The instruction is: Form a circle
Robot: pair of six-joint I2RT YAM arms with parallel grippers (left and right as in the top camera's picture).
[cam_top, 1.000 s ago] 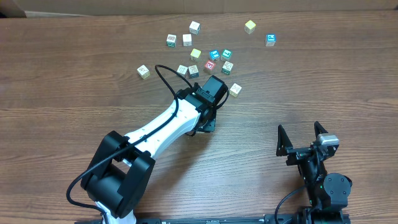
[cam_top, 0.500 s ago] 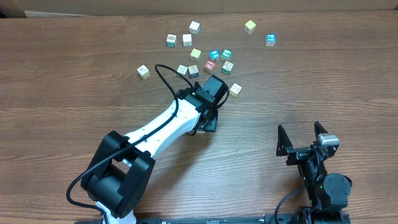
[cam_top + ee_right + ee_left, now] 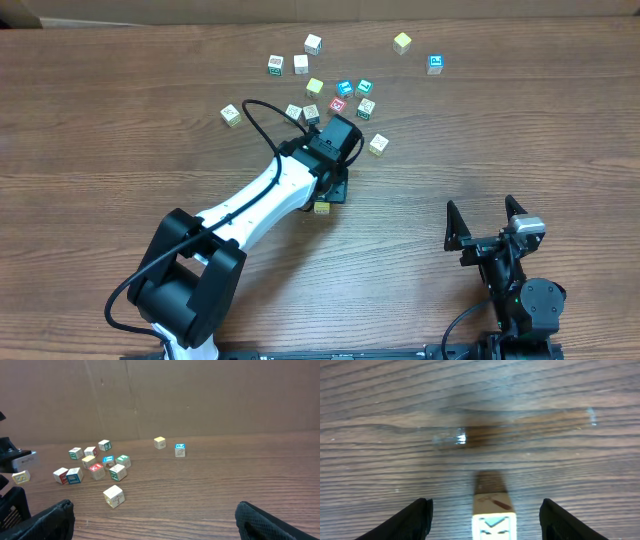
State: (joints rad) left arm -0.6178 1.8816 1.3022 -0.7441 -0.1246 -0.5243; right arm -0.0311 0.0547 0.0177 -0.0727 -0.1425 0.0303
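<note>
Table, two arms, lettered cubes.
Wooden table (image 3: pixel 120 120); left arm (image 3: pixel 260 200) reaching to mid-table. The left gripper (image 3: pixel 486 516) has its jaws apart, and a lone cube (image 3: pixel 493 505) stands between the fingers, touching neither. The right gripper (image 3: pixel 485 222) sits near the front edge, jaws wide, holding nothing. The circle (image 3: pixel 337 104), a tight cluster of cubes, lies just beyond the left gripper toward the far edge. Loose cubes (image 3: pixel 402 42) are scattered around it, well apart.
</note>
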